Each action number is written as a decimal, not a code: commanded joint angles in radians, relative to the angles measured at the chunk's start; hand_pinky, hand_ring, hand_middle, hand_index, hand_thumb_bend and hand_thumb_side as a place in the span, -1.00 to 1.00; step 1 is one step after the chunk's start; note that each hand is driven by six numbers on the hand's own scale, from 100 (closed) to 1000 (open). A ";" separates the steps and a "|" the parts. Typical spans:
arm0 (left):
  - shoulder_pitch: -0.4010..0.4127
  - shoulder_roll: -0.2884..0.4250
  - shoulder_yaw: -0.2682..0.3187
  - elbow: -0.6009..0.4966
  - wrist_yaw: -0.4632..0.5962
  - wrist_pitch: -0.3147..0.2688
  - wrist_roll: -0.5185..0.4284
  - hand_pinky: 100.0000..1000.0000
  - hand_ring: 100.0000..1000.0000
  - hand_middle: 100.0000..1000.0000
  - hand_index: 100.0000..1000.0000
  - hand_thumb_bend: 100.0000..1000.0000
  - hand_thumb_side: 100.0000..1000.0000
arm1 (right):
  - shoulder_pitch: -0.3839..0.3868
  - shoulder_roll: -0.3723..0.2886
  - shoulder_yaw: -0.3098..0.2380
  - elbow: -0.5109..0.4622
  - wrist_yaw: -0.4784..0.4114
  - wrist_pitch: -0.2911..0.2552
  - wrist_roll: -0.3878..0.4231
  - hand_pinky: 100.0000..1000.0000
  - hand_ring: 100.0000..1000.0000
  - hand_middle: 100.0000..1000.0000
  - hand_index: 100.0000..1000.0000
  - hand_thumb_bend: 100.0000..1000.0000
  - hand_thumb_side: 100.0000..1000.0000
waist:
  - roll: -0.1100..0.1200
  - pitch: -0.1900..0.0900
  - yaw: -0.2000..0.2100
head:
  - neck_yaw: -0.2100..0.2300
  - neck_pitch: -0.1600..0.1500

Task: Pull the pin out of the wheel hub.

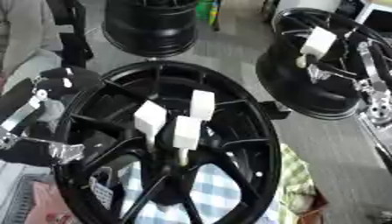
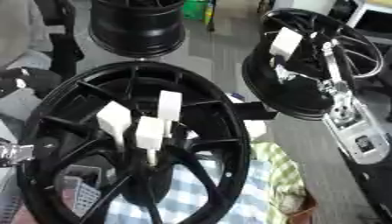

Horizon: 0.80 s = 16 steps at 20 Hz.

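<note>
Big black spoked metal wheel hub (image 1: 253, 144) is filling the foreground, standing tilted over a blue-and-white checked cloth (image 1: 218, 192). Three white block-headed pins (image 1: 186, 131) are sticking up around its centre, clustered close together, all seated in the hub; the nearest one is showing a pale stem below its head.

Left hand (image 1: 57, 85), black with silver joints, is sitting at the hub's left rim, its fingers seeming curled against the rim edge, though blur is making it impossible to tell whether they are closing on it. Silver wrist parts are showing lower at the left edge.

Right arm, black and silver, is coming down along the right side; right hand (image 2: 285, 71) is in the air in front of a second black wheel hub (image 2: 264, 87) at upper right, holding a fourth white block pin (image 2: 285, 41). Its fingers are partly apart.

Third black rim (image 2: 138, 30) is standing at top centre, well apart from the hands. Yellow-green checked fabric (image 2: 279, 175) is lying just right of the front hub.
</note>
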 commanded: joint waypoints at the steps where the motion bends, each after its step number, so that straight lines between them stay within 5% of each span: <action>1: -0.006 0.012 0.020 -0.017 0.006 0.002 0.011 0.49 0.54 0.57 0.69 0.02 0.16 | 0.009 -0.050 -0.032 -0.001 -0.018 -0.004 -0.028 0.18 0.20 -0.27 -0.12 -0.89 -0.89 | 0.011 -0.015 -0.004 | -0.004 0.002; 16: 0.001 0.013 0.034 -0.017 0.004 0.009 0.027 0.49 0.53 0.57 0.69 0.03 0.16 | 0.136 -0.085 -0.102 0.065 -0.060 -0.009 -0.108 0.18 0.21 -0.24 -0.09 -0.92 -0.92 | 0.010 -0.011 -0.009 | -0.009 0.018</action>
